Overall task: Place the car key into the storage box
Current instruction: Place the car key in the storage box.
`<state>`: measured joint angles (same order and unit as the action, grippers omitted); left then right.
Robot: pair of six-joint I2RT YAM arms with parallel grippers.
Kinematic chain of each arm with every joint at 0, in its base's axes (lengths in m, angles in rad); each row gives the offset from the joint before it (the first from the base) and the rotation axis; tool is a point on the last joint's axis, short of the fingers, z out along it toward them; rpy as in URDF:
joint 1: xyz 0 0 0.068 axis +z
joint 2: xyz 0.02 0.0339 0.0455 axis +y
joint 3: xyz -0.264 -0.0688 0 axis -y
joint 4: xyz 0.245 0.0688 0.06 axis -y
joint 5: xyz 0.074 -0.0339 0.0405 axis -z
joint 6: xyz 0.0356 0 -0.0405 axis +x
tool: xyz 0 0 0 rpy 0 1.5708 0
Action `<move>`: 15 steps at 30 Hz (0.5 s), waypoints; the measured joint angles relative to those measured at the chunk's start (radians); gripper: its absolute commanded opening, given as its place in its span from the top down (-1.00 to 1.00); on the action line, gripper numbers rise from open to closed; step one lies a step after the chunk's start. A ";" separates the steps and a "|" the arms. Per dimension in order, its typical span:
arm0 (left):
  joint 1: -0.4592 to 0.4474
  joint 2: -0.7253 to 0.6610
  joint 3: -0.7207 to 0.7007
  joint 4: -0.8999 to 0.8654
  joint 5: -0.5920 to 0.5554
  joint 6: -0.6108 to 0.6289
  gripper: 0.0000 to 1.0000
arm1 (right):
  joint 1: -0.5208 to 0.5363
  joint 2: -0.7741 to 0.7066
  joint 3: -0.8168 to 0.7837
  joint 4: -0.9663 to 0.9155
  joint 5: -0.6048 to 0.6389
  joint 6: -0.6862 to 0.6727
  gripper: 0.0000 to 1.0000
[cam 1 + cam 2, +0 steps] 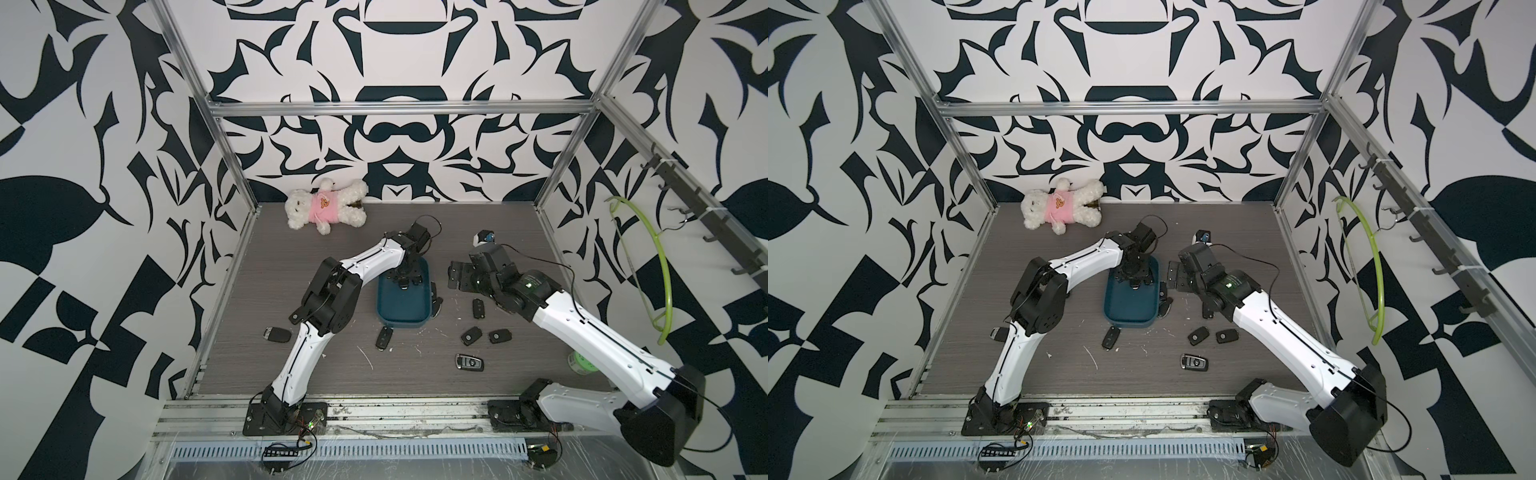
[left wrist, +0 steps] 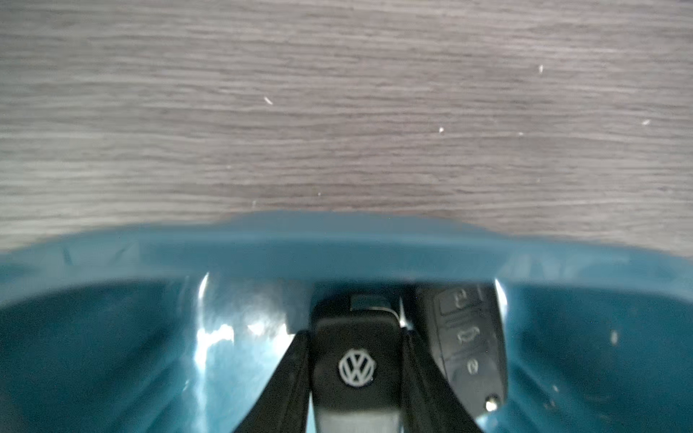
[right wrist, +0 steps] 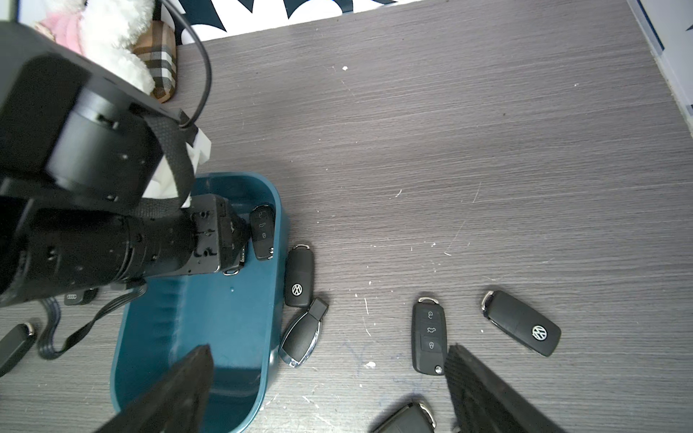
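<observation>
Right wrist: key (image 3: 298, 277) beside storage box (image 3: 225, 337).

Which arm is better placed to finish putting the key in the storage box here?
Left. The left arm has its jaws shut on the VW key inside the storage box; probably only the release remains. The right arm has its jaws open and empty, beside the box.

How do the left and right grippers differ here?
Left gripper is shut on a VW key; right gripper is open and empty. Left gripper reaches down into the box; right gripper hovers beside it, near loose keys. Both are black.
</observation>
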<state>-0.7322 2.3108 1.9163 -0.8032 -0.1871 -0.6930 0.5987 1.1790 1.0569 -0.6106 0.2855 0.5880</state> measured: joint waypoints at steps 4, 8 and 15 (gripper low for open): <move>0.000 0.006 0.010 -0.008 0.000 0.010 0.25 | -0.002 0.000 0.000 -0.002 0.004 0.000 -0.98; 0.000 0.019 0.042 -0.019 0.000 0.020 0.23 | -0.002 0.000 -0.001 -0.002 0.008 0.003 -0.98; 0.000 0.044 0.069 -0.031 -0.007 0.043 0.18 | -0.002 0.000 -0.013 -0.003 0.008 0.010 -0.98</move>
<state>-0.7322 2.3550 1.9858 -0.8337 -0.1944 -0.6502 0.5968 1.1790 1.0443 -0.6136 0.2935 0.5983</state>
